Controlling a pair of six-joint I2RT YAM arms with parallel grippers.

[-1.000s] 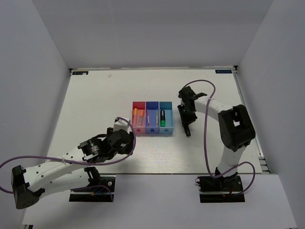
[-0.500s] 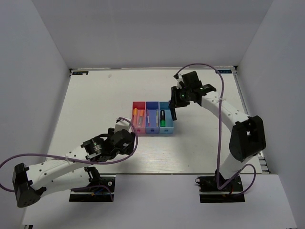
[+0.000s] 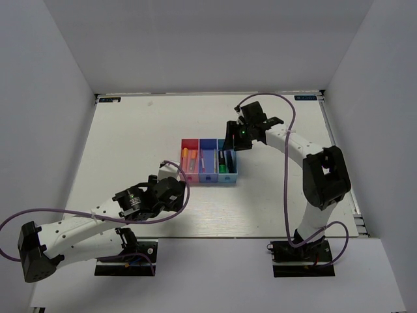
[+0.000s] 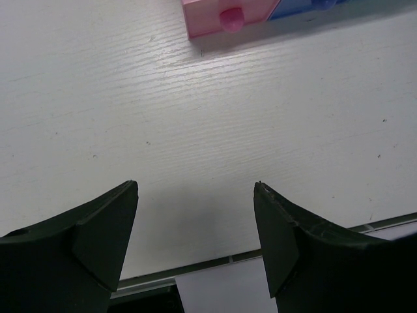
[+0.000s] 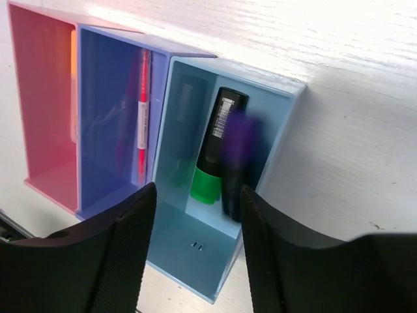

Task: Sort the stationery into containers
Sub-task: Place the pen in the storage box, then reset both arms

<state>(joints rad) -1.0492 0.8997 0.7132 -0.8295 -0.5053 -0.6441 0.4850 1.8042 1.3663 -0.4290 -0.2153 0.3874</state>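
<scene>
A white table (image 3: 130, 130) with faint wood grain is enclosed by plain white walls (image 3: 208, 45) at nine, twelve and three o'clock. Small stickers (image 3: 111, 100) are seen at its far corners.

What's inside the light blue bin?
The light blue bin holds a black marker with a green end beside a blurred purple pen. The floor in front of them is bare.

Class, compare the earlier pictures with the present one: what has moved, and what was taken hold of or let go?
The right gripper swung in from the right of the bins to above the light blue bin and opened, letting the purple pen drop in beside the black pen with the green end. The left gripper stayed open and empty; the bins stayed put.
</scene>
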